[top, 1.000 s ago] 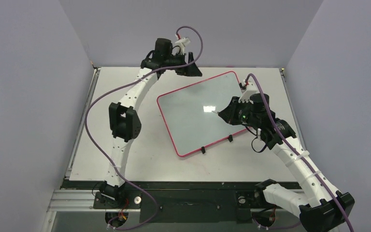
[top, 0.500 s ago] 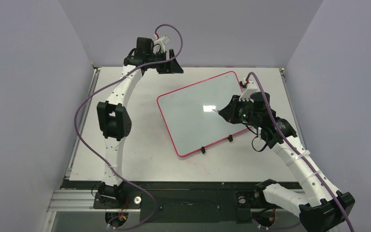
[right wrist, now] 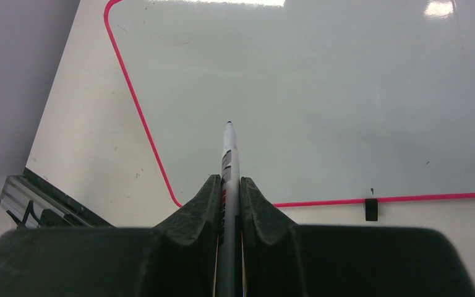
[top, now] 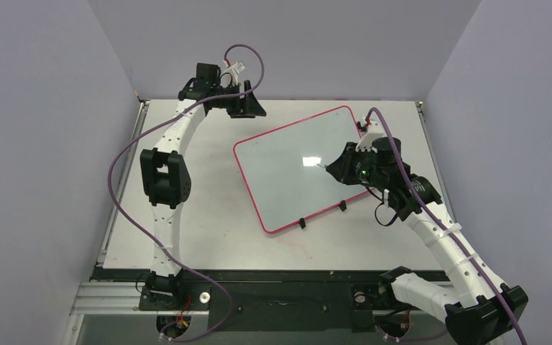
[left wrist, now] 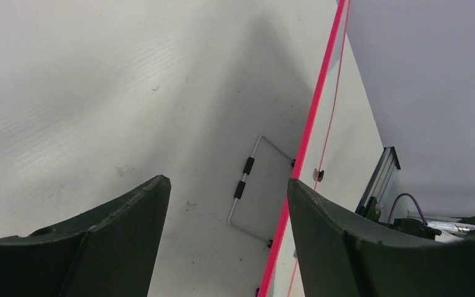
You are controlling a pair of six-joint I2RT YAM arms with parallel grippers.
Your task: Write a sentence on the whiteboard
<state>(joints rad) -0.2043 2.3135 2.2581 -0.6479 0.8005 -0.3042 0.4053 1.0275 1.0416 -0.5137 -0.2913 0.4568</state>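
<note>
At the left of the table [top: 187, 215], the left arm is arching up and over toward the back wall. Its left gripper [top: 248, 108] is hanging released above the far tabletop. In the wrist view its two dark fingers [left wrist: 130, 229] are standing wide apart with nothing between them, framing pale table surface and the pink rim of the board, which is running diagonally past. Just beside that rim, a thin wire loop [left wrist: 247, 166] with two black sleeves is joined to the board's underside.

The whiteboard [top: 287, 180] is lying right of the table's centre, turned askew and well apart from the left gripper. Two small black clips [top: 302, 223] are sitting on its near edge, and a patch of glare is shining on its white face.

At right, the right arm is reaching in over the board's right-hand edge. The right gripper [top: 333, 168] is clenched tight on a marker [right wrist: 230, 154] — the slim barrel is pinched between both fingers and jutting forward. The marker's tip is pointing at the right half of the board's face — whether it is touching the surface cannot be told.
</note>
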